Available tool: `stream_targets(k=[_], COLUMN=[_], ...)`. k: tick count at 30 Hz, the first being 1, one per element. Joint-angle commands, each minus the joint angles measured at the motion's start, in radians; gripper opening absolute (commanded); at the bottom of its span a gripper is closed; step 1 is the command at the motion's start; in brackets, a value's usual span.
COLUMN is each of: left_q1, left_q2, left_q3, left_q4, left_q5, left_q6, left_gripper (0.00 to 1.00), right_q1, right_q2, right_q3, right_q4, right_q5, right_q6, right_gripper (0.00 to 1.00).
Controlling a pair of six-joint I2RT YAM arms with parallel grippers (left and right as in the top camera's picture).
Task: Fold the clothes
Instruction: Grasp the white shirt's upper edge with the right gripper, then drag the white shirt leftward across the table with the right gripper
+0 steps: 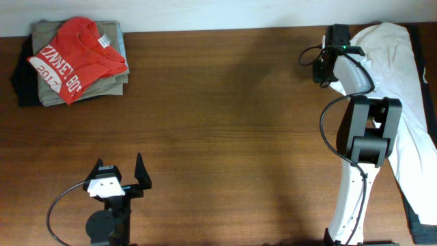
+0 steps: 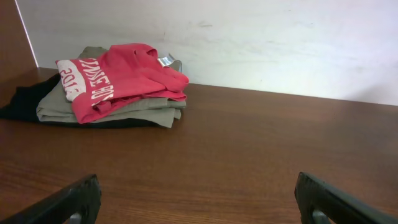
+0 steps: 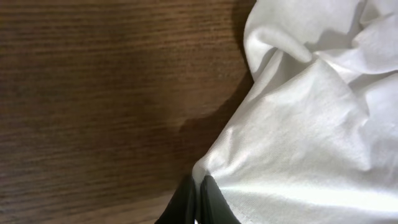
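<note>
Dark wood table lies under both arms. The right gripper looks pinched tight on the edge of the white garment, heaped at the table's right end. The left gripper is spread wide and holds nothing (1 folded stack sits far-left). Likely step: fetching the garment. Next it needs dragging to the centre and spreading flat.

The overhead view looks straight down on the whole bench. The left wrist view looks low across it to the folded pile, which overhead also shows; the right wrist view is very near the white cloth, looking down.
</note>
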Motion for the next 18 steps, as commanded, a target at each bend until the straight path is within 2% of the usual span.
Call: stream_targets(k=[1,6,11,16,18], left_q1=[0.004,0.004,0.004,0.004,0.004], left_q2=[-0.007,-0.007,-0.007,-0.007,-0.007], left_q3=[-0.008,-0.008,-0.008,-0.008,-0.008], left_q4=[0.000,0.000,0.000,0.000,0.000], left_q5=[0.001,0.001,0.001,0.001,0.001], left_q6=[0.016,0.016,0.016,0.016,0.016], left_gripper=[0.99,0.99,0.99,0.99,0.99], right_q1=[0.010,0.042,0.216,0.481,0.581], right_q2=[-0.014,-0.031,-0.078,-0.077,-0.077], right_q3=[0.076,0.191,0.311,0.314,0.314], right_q4=[-0.027,-0.145,-0.172,-0.120,-0.087], right_q5=[0.017,0.016,-0.006,-0.335,-0.410], right_q6=[0.008,0.008,0.008,0.009,0.040], right_gripper=[0.04,0.04,0.04,0.04,0.04])
